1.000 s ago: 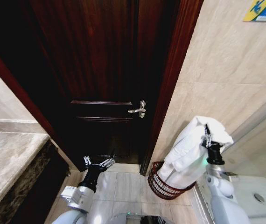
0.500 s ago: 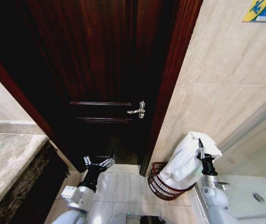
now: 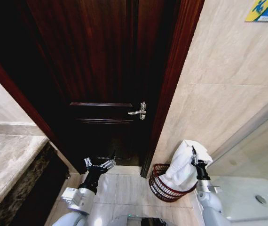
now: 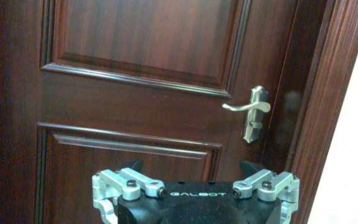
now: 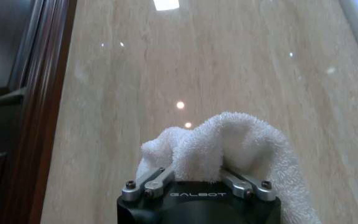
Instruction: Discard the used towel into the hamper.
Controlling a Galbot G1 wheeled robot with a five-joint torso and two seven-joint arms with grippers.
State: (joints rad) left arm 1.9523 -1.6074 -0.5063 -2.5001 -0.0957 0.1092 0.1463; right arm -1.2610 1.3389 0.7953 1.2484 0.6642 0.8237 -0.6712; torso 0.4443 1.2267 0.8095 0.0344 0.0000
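Fluffy terry towel (image 3: 186, 162) lower, over round open-weave hamper (image 3: 161, 186).

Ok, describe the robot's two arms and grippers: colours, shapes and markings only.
Both arms are glossy white, rounded shells with black wrist sections. The left gripper has a black body printed GALBOT, silver metal linkages with dark bolts, and black fingertips. The right gripper has the same black GALBOT body and silver bolted finger links.

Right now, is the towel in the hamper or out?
Partly in: the towel hangs from the shut right gripper, its lower end inside the hamper rim.
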